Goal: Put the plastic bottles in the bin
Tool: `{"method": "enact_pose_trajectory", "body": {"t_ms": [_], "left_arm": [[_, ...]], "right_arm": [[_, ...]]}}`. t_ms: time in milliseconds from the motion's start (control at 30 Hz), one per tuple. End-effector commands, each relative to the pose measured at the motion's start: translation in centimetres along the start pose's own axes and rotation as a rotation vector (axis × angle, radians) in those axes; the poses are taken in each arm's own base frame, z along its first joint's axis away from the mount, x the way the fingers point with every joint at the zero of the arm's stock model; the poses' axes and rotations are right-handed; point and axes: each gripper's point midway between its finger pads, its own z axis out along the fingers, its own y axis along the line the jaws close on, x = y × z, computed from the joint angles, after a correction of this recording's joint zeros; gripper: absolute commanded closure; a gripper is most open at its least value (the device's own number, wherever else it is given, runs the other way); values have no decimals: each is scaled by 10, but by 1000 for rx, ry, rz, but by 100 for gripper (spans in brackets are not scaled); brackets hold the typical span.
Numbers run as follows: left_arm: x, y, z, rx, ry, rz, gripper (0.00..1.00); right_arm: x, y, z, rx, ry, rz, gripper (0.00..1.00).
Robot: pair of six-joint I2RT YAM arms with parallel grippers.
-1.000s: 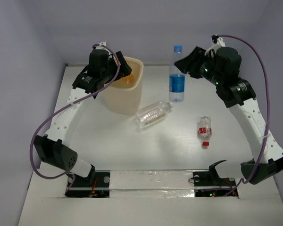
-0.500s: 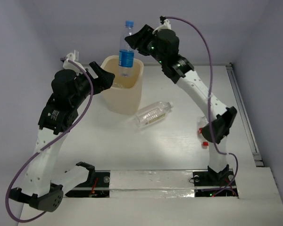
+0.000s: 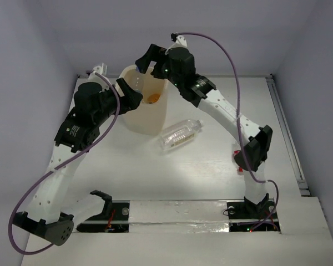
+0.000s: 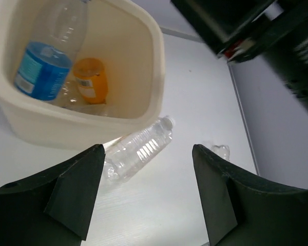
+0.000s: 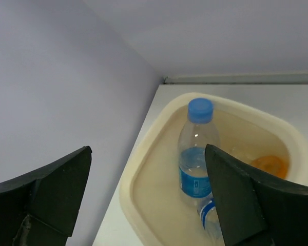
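Beside the bin (image 3: 147, 119), a clear ribbed bottle (image 3: 180, 134) lies on its side: probably light, thin-walled, apt to roll, best pinched across its middle. The left gripper (image 4: 148, 151) and right gripper (image 5: 148, 149) both gape empty.

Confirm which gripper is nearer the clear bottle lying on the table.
Left. The left gripper is at the bin's left rim, facing the bottle; the right gripper is above the bin's far rim, farther off.
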Motion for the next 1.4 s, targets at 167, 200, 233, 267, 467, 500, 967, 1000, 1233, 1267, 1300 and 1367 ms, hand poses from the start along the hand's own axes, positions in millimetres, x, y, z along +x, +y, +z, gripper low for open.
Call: {"method": "enact_pose_trajectory", "body": {"t_ms": [167,200,233,267,467,500,967,1000,1233,1267,1300,1367], "left_arm": [[33,-101,20,217,44,194,64],[47,-105,30,219,79,216,69],[54,-108,35,226,94,228,75],[67,-115,38,242,123,249,85],[124,-115,86,186,236,431,100],[139,-110,101,161,273,459,100],[197,-51,197,-17,470,708,15],[200,-45,199,-16,487,704,15],[236,-15,186,58,605,810,1],[241,-15,185,76,621,815,1],[245,-12,185,92,641,808,1],[257,-10,182,130,679,807,1]], "right_arm": [[-100,-56,-133,154,-227,-7,84],[-92,-79,-142,196,-203,8,91],[-85,-103,-153,241,-183,29,100],[-99,-127,-181,275,-219,82,100],[-13,-264,-272,627,-50,123,100],[-9,-278,-290,680,-48,131,100],[65,-380,-363,980,109,218,3],[67,-382,-367,998,112,211,2],[69,-382,-367,992,112,224,0],[71,-383,-367,992,119,225,0],[72,-384,-367,993,122,228,0],[72,-384,-367,995,120,227,0]]}}
